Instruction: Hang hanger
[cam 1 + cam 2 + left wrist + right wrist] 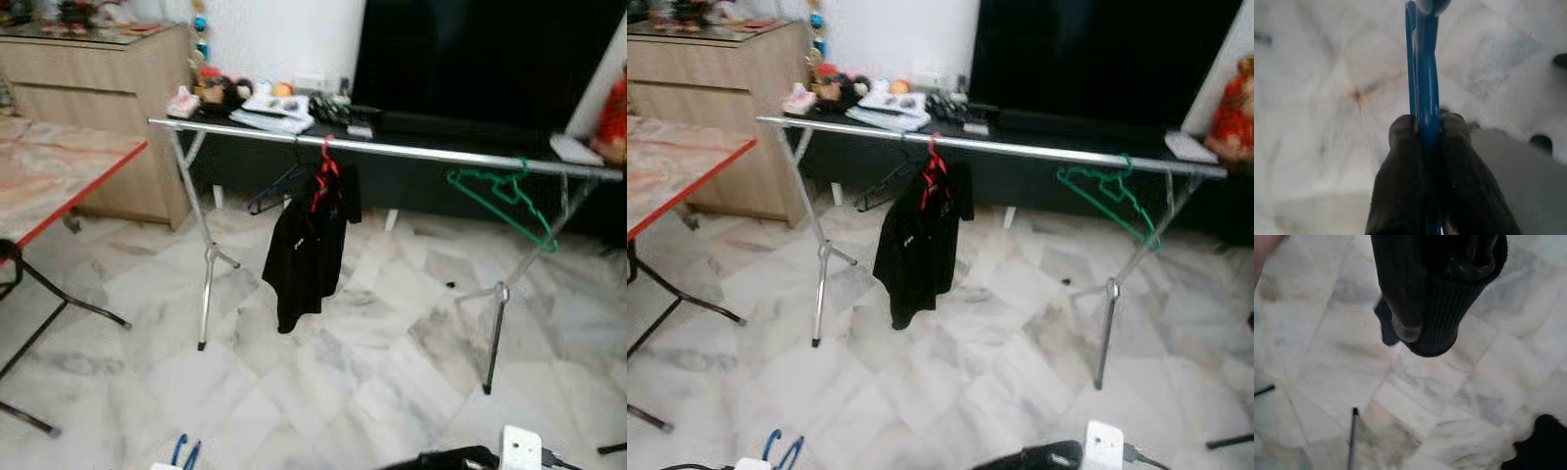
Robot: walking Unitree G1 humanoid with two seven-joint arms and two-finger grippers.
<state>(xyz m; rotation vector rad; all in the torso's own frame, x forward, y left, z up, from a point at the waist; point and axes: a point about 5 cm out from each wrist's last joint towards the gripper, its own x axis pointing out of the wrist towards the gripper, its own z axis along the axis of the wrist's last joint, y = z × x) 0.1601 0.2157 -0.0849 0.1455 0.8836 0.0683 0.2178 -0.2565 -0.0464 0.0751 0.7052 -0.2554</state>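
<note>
In the left wrist view my left gripper (1426, 120) is shut on a blue hanger (1422, 63), held low over the marble floor. The hanger's blue end (184, 450) pokes up at the bottom left of the eye views. Ahead stands a silver clothes rack; its rail (411, 151) runs left to right. On the rail hang a black garment (309, 245) on a red hanger (325, 171), a dark bare hanger (274, 191) behind it, and a green hanger (505, 201) near the right end. My right gripper (1420, 340) hangs over the floor, shut on a black cloth.
A table with a red edge (69, 201) and black legs stands at the left. A wooden cabinet (108, 88) and a low dark console (294, 113) with clutter are behind the rack. The rack's splayed legs (206, 294) reach the floor. A white object (519, 448) lies at the bottom right.
</note>
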